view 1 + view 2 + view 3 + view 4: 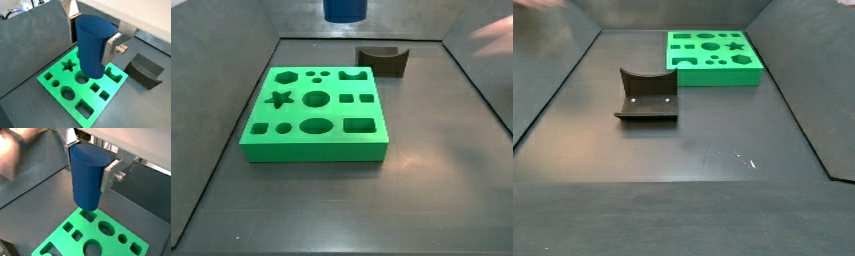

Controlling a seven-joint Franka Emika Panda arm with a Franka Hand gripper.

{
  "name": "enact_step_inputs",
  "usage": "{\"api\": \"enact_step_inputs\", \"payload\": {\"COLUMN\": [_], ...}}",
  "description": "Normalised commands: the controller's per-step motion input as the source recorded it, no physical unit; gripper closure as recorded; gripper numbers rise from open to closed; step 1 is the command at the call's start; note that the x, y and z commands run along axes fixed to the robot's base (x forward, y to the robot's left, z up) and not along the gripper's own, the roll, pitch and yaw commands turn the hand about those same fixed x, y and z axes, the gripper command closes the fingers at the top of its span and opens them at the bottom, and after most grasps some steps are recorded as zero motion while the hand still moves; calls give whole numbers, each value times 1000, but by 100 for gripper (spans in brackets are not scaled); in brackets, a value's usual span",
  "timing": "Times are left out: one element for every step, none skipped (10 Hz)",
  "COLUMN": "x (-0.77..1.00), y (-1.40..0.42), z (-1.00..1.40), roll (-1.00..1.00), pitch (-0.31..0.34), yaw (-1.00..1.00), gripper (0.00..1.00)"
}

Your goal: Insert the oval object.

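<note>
My gripper [93, 42] is shut on the oval object [92, 47], a smooth dark-blue upright peg, and holds it in the air over the green block [59, 86]. Both wrist views show a silver finger [109, 174] on each side of the peg [87, 178]. The peg's lower end hangs above the block's holes, clear of the surface. The block's oval hole [67, 91] is open; it also shows in a side view [315, 127]. In that side view only the peg's bottom [344, 9] shows at the upper edge, high above the block [318, 148].
The dark fixture [382, 60] stands on the floor beside the green block; it also shows in a wrist view [143, 70] and in a side view [647, 95]. Grey walls enclose the floor. The block [714, 76] has several other shaped holes.
</note>
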Motion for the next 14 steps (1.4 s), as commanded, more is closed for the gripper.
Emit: {"api": "enact_step_inputs", "payload": {"x": [-1000, -1000, -794, -694, -380, -20, 0, 334, 417, 269, 0, 0, 0, 0], "y": [434, 406, 317, 0, -180, -957, -937, -706, -371, -260, -134, -40, 0, 0], "z": [-1000, -1000, -1000, -726, -409, -1000, -1000, -966, -597, -520, -517, -489, -389, -423], "roll": [0, 0, 0, -189, -254, 37, 66, 133, 111, 113, 31, 0, 9, 0], "pitch": [-71, -76, -41, -31, 0, 0, -11, 0, 19, 20, 0, 0, 0, 0], "yaw": [154, 149, 357, 391, 334, 17, 17, -54, -469, -426, -89, -14, 0, 0], "gripper": [100, 100, 100, 100, 100, 100, 100, 100, 100, 100, 100, 100, 100, 100]}}
